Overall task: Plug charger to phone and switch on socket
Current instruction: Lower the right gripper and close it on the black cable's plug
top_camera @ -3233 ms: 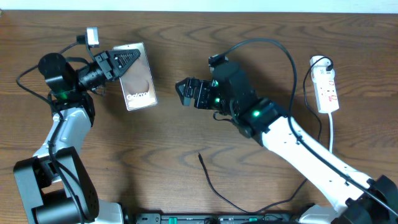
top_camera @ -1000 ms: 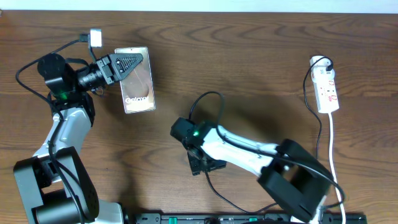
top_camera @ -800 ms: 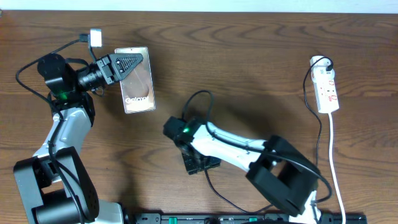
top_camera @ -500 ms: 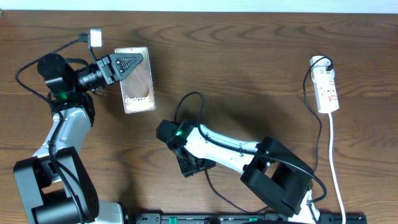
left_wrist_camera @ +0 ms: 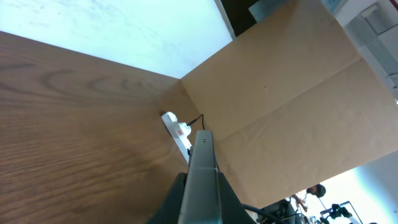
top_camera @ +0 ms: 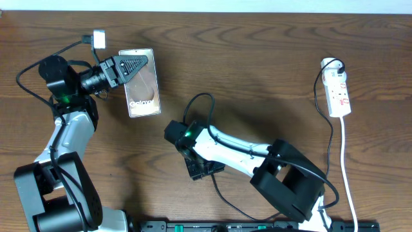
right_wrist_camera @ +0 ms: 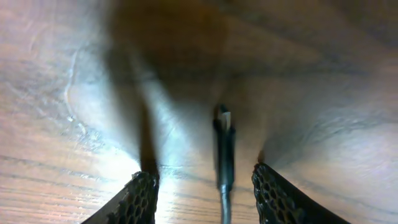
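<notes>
From overhead I count one flat silvery glossy phone (top_camera: 145,90) with white lettering, one thin black charger cable (top_camera: 222,196), and one small white power strip (top_camera: 338,90) with red marks, all over the brown wooden table (top_camera: 257,64). The phone is at the far left of the table. My left gripper (top_camera: 129,66) reaches over its upper left corner, and its black fingers are closed on the phone. The power strip lies at the far right, with the black charger cable plugged into it. A black plug (top_camera: 336,64) sits at its top end, and its one white cord (top_camera: 346,154) trails toward the near edge. My right gripper (top_camera: 205,169) points down at the table near the middle. The cable runs from under it toward the near edge.

In my left wrist view, the phone (left_wrist_camera: 202,162) rises edge-on as a thin grey slab, clamped in my left gripper (left_wrist_camera: 202,206). Beyond it the power strip (left_wrist_camera: 177,130) lies small on the table (left_wrist_camera: 74,143), just in front of a brown cardboard panel (left_wrist_camera: 292,112).

In my right wrist view, the small black plug tip (right_wrist_camera: 224,140) of the cable lies on the wood. My right gripper (right_wrist_camera: 208,186) is just above it, and its two black textured fingers (right_wrist_camera: 140,199) stand apart. One finger is on each side of the plug, with a gap either way, so they touch nothing.
</notes>
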`<state>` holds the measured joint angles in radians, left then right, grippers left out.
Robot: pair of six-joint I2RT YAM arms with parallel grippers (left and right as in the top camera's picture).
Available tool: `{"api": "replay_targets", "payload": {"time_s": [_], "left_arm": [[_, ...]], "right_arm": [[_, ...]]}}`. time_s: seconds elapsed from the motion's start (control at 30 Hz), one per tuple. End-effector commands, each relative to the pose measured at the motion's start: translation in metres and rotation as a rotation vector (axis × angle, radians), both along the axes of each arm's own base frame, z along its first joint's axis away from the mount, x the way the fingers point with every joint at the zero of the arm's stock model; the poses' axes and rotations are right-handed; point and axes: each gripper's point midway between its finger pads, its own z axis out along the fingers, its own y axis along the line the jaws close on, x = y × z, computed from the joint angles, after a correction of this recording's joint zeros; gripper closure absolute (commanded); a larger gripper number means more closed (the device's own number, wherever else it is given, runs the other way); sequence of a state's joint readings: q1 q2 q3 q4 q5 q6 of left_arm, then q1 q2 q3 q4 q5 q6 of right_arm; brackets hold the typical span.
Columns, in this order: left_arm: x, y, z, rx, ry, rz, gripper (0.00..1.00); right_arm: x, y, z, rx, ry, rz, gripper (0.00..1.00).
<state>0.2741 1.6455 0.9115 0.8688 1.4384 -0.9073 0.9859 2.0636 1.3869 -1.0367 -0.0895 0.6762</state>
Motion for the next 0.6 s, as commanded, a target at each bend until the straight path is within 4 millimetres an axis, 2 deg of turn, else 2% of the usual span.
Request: {"api": "replay_targets", "payload": {"time_s": [0.0, 0.17, 0.57], "left_arm": [[-0.0013, 0.0002, 0.0159, 0.024, -0.069, -0.006, 0.93], [0.0012, 0.0015, 0.0162, 0.023, -0.07, 0.01, 0.93], [0.0028, 0.0023, 0.0164, 0.023, -0.07, 0.021, 0.93]], "right_arm": [[0.0103, -0.0056, -0.0064, -0.034, -0.033, -0.007, 0.53], [0.0108, -0.005, -0.0065, -0.031, -0.035, -0.007, 0.59], [0.0114, -0.0043, -0.0067, -0.028, -0.037, -0.003, 0.65]]}}
